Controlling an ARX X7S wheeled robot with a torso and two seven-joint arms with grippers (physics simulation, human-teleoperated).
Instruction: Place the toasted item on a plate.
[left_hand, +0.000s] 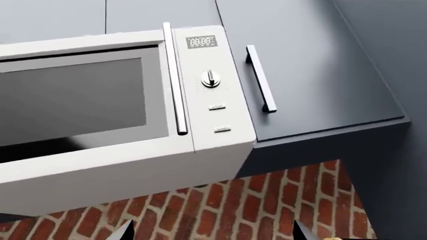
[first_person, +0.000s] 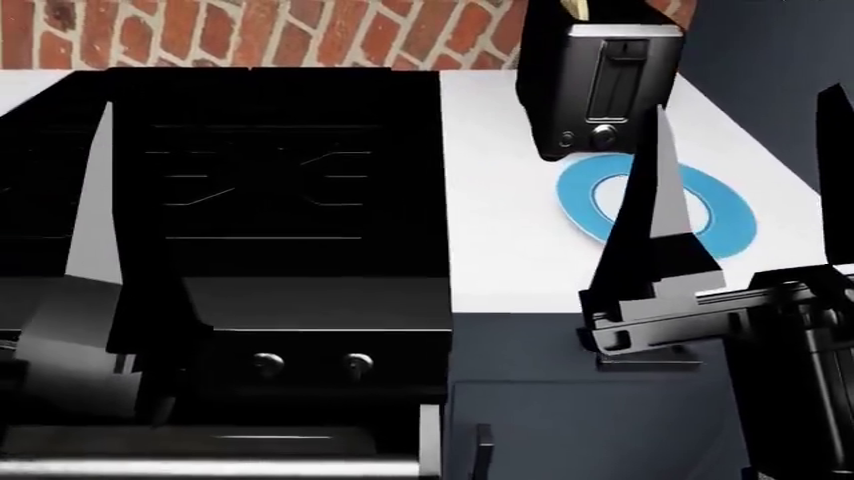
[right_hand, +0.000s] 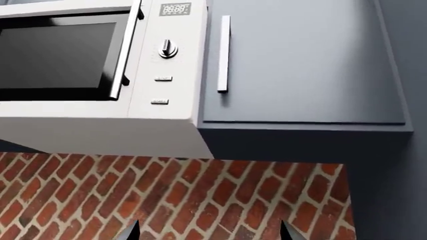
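A thin tan edge of the toasted item (first_person: 578, 8) sticks up from the black toaster (first_person: 597, 85) at the back of the white counter. The blue-rimmed plate (first_person: 714, 205) lies on the counter just in front of the toaster. My right gripper (first_person: 750, 100) stands open with its fingers pointing up, and one finger (first_person: 657, 200) covers part of the plate. In the right wrist view the gripper (right_hand: 208, 235) is open and empty, facing the brick wall. My left gripper (left_hand: 213, 235) is also open and empty, facing the wall. The plate does not show in either wrist view, and only the top of the toaster shows at the bottom edge of the left one.
A black stove (first_person: 274, 180) fills the left of the head view. A white microwave (left_hand: 120, 145) (right_hand: 100, 75) hangs overhead beside a dark cabinet door (left_hand: 313, 70) (right_hand: 300, 65). A brick wall (right_hand: 173, 195) runs behind the counter (first_person: 501, 240).
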